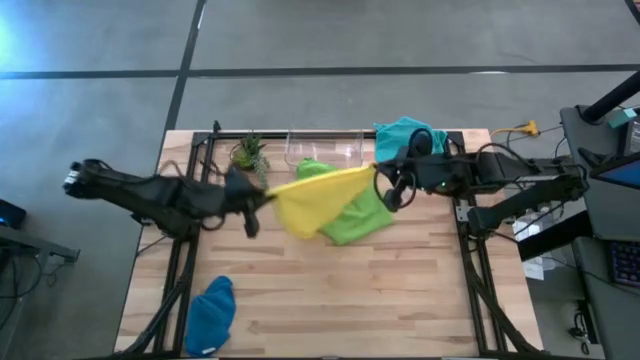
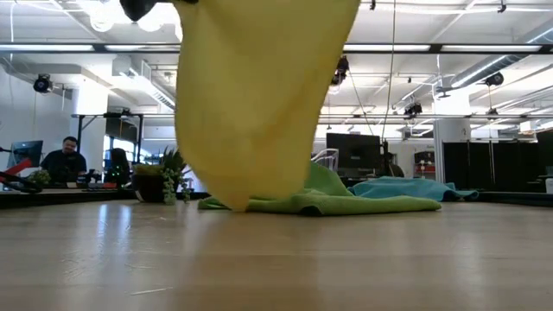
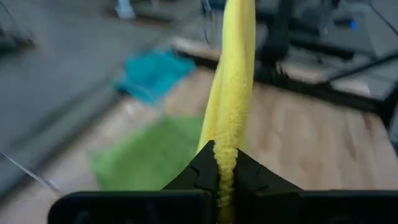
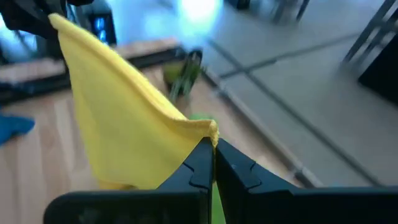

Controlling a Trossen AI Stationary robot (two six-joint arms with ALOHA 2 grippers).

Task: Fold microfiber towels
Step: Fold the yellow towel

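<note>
- The yellow towel (image 1: 310, 203) is lifted off the table, stretched between the two grippers just above the middle of the high view; its lower edge hangs in the air.
- In the low view the yellow towel (image 2: 255, 95) hangs as a wide sheet from the top of the frame, its bottom hanging free in front of the lime green towel (image 2: 346, 204).
- The left gripper (image 1: 262, 196) is pinched tight on the towel's left corner; in the left wrist view its fingers (image 3: 205, 171) clamp a bunched edge of the cloth at bottom centre.
- The right gripper (image 1: 378, 172) is pinched tight on the opposite corner; in the right wrist view its fingers (image 4: 200, 163) meet on the corner at bottom centre.
- The lime green towel lies flat on the table (image 1: 400, 290), right of centre in the high view, partly under the yellow one.
- The teal towel (image 1: 403, 136) sits crumpled at the table's upper edge, right of centre.
- The dark blue towel (image 1: 211, 313) lies bunched at the lower left of the table.
- A clear plastic bin (image 1: 322, 148) and a small potted plant (image 1: 249, 152) stand along the upper edge, left of the teal towel.
- A person (image 2: 63, 161) sits at the far left of the low view, beyond the table.
</note>
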